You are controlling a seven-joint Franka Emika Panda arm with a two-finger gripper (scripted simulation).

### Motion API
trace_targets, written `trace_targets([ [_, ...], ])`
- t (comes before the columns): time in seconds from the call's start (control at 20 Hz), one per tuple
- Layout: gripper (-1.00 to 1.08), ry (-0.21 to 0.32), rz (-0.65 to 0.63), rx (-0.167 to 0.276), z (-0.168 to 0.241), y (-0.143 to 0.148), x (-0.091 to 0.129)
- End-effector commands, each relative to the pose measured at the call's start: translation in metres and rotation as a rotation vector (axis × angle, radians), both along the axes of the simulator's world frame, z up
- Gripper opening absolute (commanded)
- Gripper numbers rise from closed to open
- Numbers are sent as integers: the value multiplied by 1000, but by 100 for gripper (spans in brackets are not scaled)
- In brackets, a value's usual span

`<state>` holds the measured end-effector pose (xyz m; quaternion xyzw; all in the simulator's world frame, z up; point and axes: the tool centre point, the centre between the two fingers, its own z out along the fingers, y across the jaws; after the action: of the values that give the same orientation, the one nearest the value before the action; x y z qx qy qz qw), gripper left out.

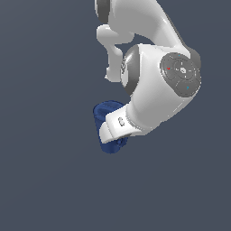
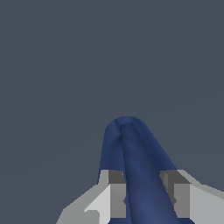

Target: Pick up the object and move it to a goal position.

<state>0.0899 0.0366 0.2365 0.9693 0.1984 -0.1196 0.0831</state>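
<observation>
between my two fingers (image 2: 116,194) sits the blue mug (image 2: 131,162), and that is why my jaws are only a little way apart: they have come in until each one presses a side of it. in the wrist view one grey pad is on each side of the dark blue body, touching it, with no gap i can see, so i think i am holding it tight. the mug fills the gap between my jaws, with no room to spare. the mug gets thinner toward its far end and points away from my wrist, so i seem to hold it near the fatter part, where there is more to squeeze. from the exterior view, the mug (image 1: 104,113) peeks out from behind my white hand, a bit above it and a bit below it, on the exterior view's left of my big arm (image 1: 153,90). i cannot tell from these pictures if it rests on the grey floor (image 1: 45,180) or hangs above it. i cannot see the handle for sure. i see no mark for the goal, so i guess the carrying part is not done.
</observation>
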Motion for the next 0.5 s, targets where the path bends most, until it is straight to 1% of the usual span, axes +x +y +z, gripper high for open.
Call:
trace_targets([
  [0.0, -100, -4, 0, 0, 22, 2, -7],
  [0.45, -100, -4, 0, 0, 108, 12, -41],
])
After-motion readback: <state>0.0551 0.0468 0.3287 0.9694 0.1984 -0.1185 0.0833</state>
